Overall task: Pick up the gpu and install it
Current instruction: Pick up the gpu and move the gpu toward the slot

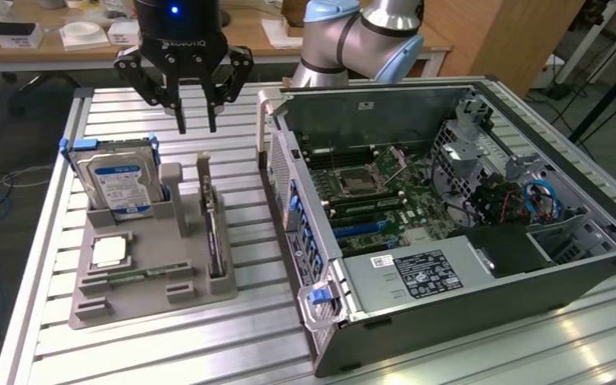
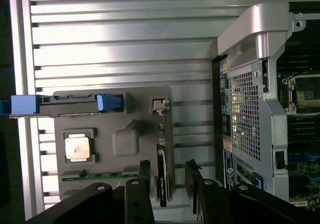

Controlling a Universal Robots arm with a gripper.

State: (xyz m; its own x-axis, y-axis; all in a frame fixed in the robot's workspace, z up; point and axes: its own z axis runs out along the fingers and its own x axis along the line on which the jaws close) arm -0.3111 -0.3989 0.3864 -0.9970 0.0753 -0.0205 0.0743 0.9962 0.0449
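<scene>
One pincer (image 1: pixel 196 128) hangs open above the gpu (image 1: pixel 214 241).

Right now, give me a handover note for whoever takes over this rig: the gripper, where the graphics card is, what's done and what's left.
Gripper: open, empty, hanging above the far end of the grey tray.
Graphics card: standing on edge in its tray slot, not gripped. The hard drive and processor chip sit in the same tray.
Computer case: side open, at the exterior view's right of the tray.
Done: nothing visible.
Left: card not yet picked up, not yet installed.
</scene>
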